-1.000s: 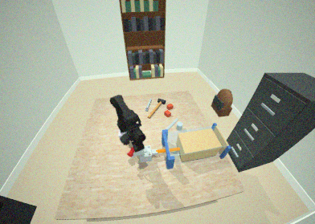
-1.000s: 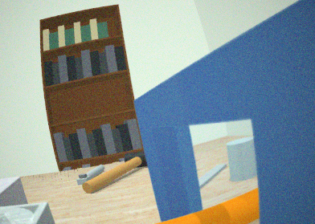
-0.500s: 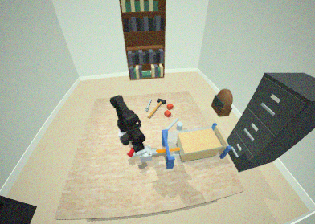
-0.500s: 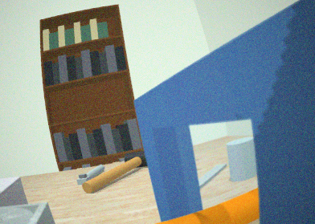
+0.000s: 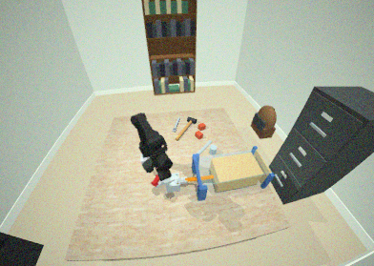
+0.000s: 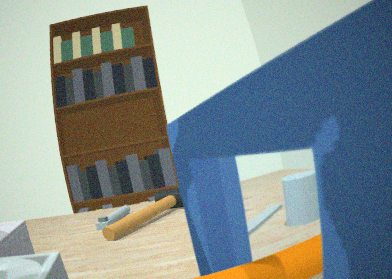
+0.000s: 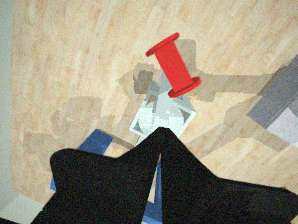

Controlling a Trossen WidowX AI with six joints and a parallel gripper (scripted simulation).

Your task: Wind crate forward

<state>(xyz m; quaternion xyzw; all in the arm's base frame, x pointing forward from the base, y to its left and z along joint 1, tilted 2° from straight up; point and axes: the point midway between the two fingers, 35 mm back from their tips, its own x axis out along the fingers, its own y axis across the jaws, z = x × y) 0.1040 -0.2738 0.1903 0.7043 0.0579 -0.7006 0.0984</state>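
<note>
My end effector (image 7: pixel 160 133) is pinched fully shut with the two fingers meeting tip to tip, and nothing is between them. In the wrist view it hangs just above the pale grey winch (image 7: pixel 162 114), and the handle's red grip (image 7: pixel 173 65) lies beyond the fingertips, apart from them, so I have no hold on it.

The handle looks already seated in the top of the winch, which I take as that part of the job done. The winding itself looks far from finished. From the top view, the crate (image 5: pixel 237 171) sits flat in its cubby beside the filing cabinet (image 5: pixel 329 143), and the orange strap (image 5: pixel 197 178) runs from it through the blue frame (image 5: pixel 196 163) toward the winch. I judge there is a small gap between the crate's front and that frame.

What is left: open, take the red grip properly, crank until the crate meets the frame, then release and pull away. The hammer (image 5: pixel 185 128) and other tools lie well clear.
</note>
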